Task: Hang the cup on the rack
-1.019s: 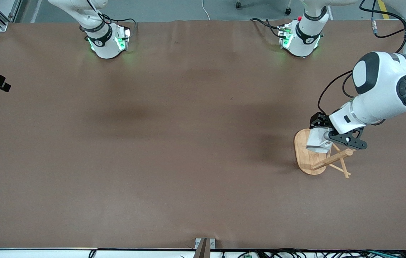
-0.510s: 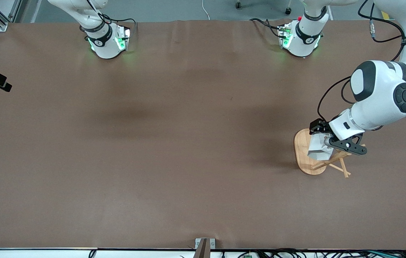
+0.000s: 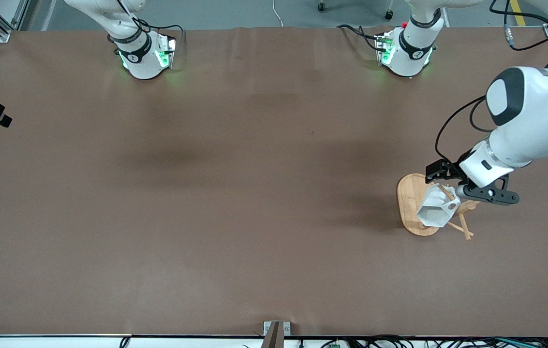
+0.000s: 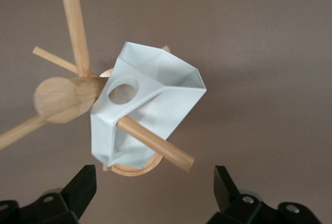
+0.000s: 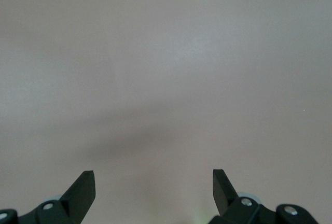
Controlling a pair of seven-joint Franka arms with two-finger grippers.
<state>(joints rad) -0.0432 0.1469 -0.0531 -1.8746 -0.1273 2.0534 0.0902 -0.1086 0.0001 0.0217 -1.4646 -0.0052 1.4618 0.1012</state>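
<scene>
Left claw (image 3: 467, 186) hung over the rack (image 3: 411, 205) with its fingers (image 4: 83, 187) spread wide and nothing between them; the cup (image 3: 436, 210) sat clear of both tips. In the left wrist view the cup (image 4: 145, 110) was threaded on one of the rack's thin pegs (image 4: 155, 141), which passed through the small loop on its side, with the round hole facing the camera beside the top of the central post (image 4: 65, 99). It hung tilted, mouth turned sideways and partly upward, over the oval base. The rack stood on the desk (image 3: 235, 193) toward the left arm's end.

Right claw (image 5: 153, 193) waited with its fingers apart over bare desk; it showed in part in the front view, at the far left edge.

By my judgement the cup looked light, thin-walled and rigid, with flat facets and sharp edges. Such smooth faces would likely be slippery, and a squeeze across two opposite flat faces near the rim would sit truer than one on a corner. It might chip or crack if dropped. The peg was slender and sloped, so the cup could perhaps slide or swing if nudged; the rack itself seemed light enough to tip. As things lay, the hanging appeared done, and what was left seemed to be drawing the open claw away without brushing cup or peg.
</scene>
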